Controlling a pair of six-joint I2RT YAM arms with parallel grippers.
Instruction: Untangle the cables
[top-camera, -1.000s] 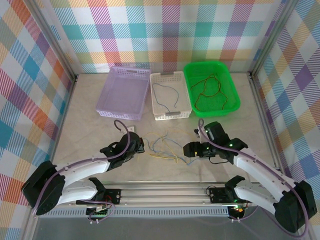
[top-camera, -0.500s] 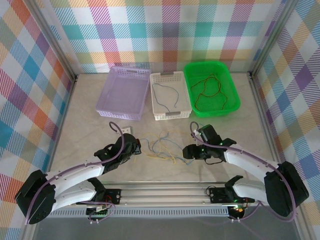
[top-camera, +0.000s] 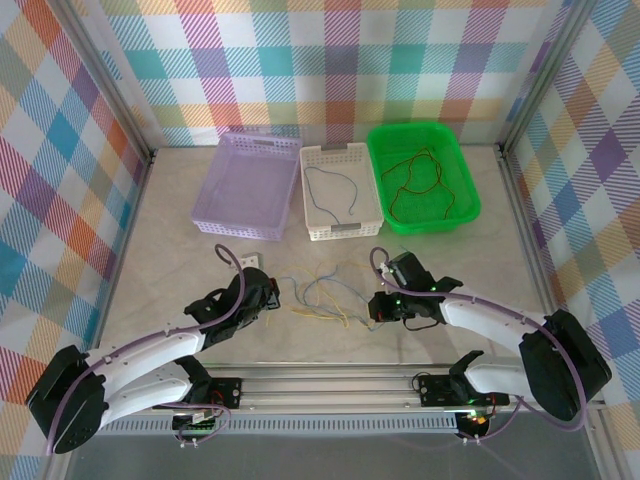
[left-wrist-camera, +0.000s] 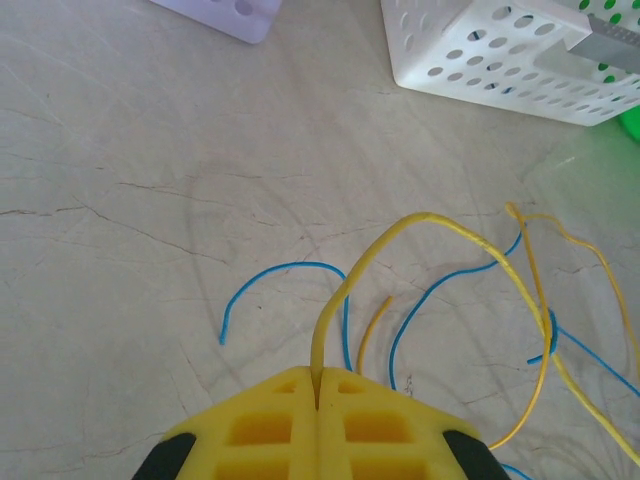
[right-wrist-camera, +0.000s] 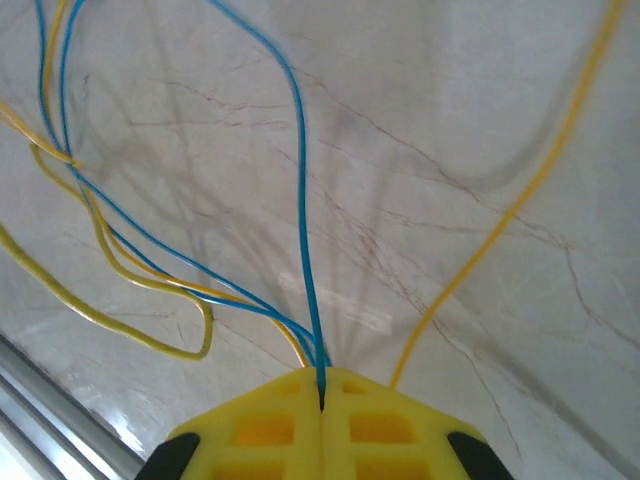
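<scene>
Cables (top-camera: 322, 293) lay tangled on the desk's (top-camera: 170, 250) near half, left fingers (left-wrist-camera: 300, 405) pinching a yellow strand (left-wrist-camera: 440, 225) and right fingers (right-wrist-camera: 338, 405) pinching a blue strand (right-wrist-camera: 300, 200), so drawing them apart slowly and low would probably loosen the knot (left-wrist-camera: 548, 338) without slipping.
</scene>
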